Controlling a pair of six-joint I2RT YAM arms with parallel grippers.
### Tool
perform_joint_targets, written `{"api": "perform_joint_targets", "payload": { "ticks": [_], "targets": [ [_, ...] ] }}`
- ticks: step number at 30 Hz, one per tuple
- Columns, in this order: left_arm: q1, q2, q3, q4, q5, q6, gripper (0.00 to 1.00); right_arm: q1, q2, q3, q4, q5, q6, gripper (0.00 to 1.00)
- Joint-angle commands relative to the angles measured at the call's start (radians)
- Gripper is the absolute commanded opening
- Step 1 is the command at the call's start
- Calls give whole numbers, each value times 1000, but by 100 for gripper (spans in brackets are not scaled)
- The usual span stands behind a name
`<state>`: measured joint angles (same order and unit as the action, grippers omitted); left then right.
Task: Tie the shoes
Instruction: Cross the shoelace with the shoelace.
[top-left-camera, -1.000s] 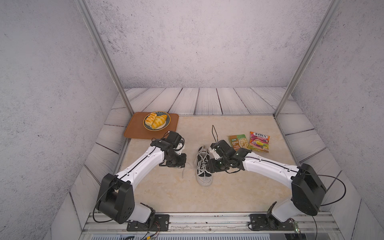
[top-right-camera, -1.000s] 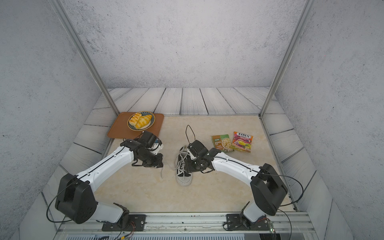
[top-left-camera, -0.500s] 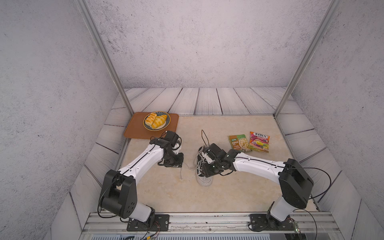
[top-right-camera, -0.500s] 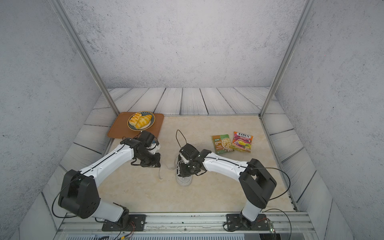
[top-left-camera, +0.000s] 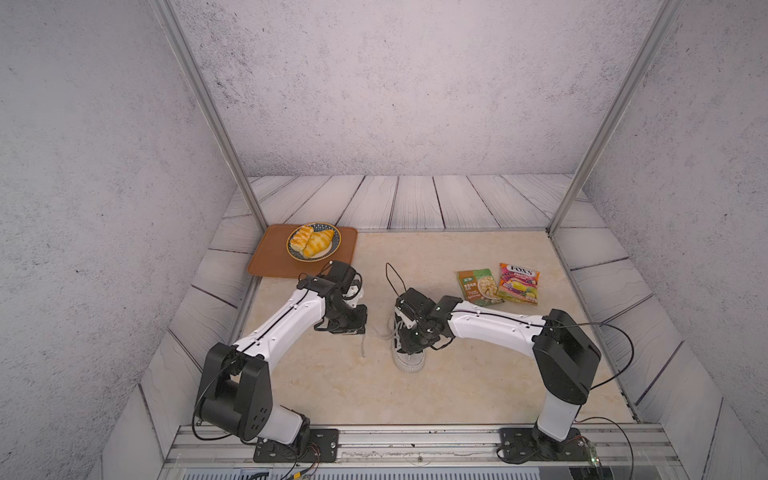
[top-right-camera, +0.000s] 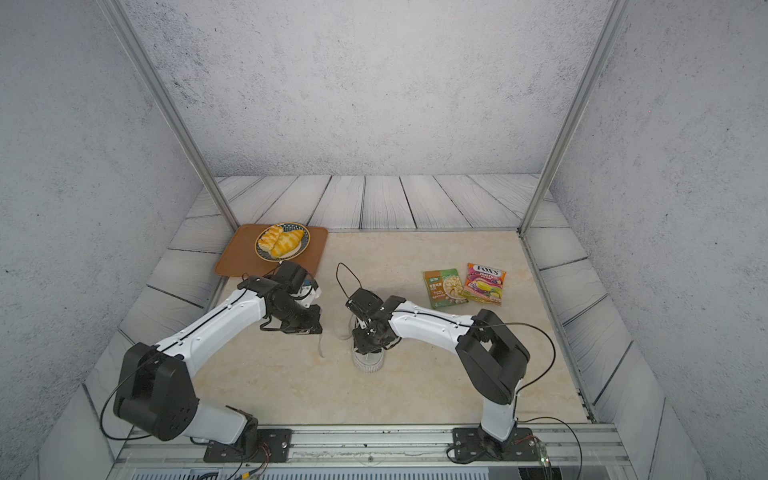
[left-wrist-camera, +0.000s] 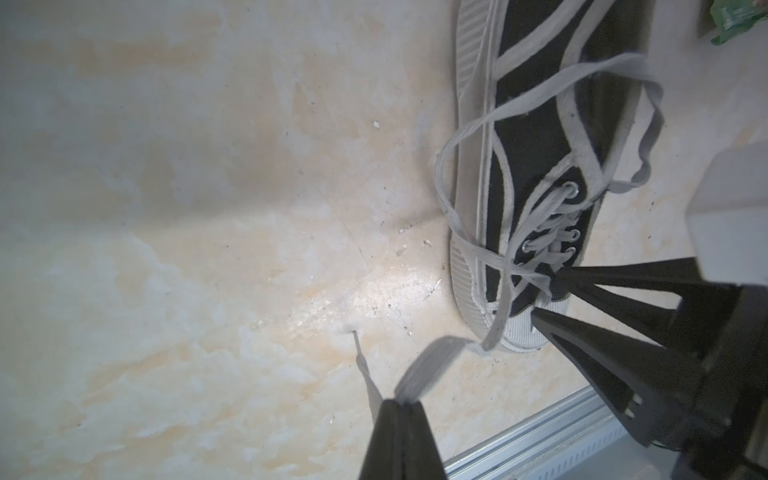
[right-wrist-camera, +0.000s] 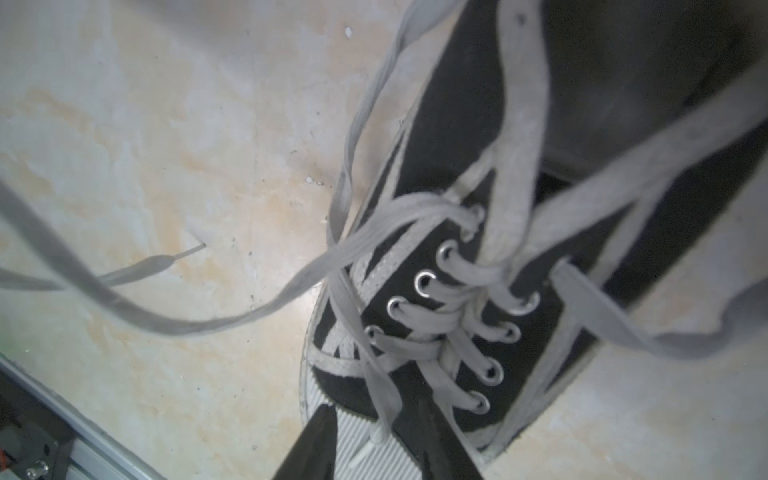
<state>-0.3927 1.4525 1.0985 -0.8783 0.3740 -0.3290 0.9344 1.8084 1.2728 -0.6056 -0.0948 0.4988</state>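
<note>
Sneaker (top-left-camera: 409, 359) of black canvas lies at the middle of the beige desk (top-left-camera: 457, 386), white toe cap pointing to the near edge, laces loose and untied. Left pincer (left-wrist-camera: 401, 405), just left of the shoe and clear of it, is pressed together on a flat white lace (left-wrist-camera: 436, 357) that runs slack from the eyelets over the sole's left side; the lace's free end (left-wrist-camera: 365, 370) trails on the desk beside the pincer. Right pincer (right-wrist-camera: 374, 411) hangs over the toe end, its fingers (right-wrist-camera: 316, 444) spread, with a second lace strand (right-wrist-camera: 365, 357) lying loose between them. At far left a brown tray (top-left-camera: 270, 262) carries a plate (top-left-camera: 336, 245) of pastries (top-left-camera: 311, 241). A green packet (top-left-camera: 478, 286) and a pink candy packet (top-left-camera: 518, 283) lie side by side at far right.
</note>
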Motion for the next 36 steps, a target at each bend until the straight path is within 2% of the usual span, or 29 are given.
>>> {"api": "perform_joint_targets", "payload": {
  "ticks": [1, 11, 19, 29, 33, 36],
  "targets": [
    [7, -35, 15, 3, 22, 13, 0, 9, 39, 21, -32, 29, -14, 33],
    [11, -50, 16, 6, 23, 13, 0, 15, -22, -3, -36, 54, -38, 0],
    [11, -69, -4, 3, 20, -3, 0, 14, -147, -29, -108, 125, -81, 0],
    [12, -46, -57, -24, -89, -33, 1, 15, -214, -43, -135, 83, -102, 0],
    [14, -28, -63, -19, -114, -52, 10, 15, -241, -59, -138, 76, -111, 0],
    [13, -21, -69, -1, -92, -65, 19, 15, -248, -59, -144, 48, -124, 0]
  ]
}}
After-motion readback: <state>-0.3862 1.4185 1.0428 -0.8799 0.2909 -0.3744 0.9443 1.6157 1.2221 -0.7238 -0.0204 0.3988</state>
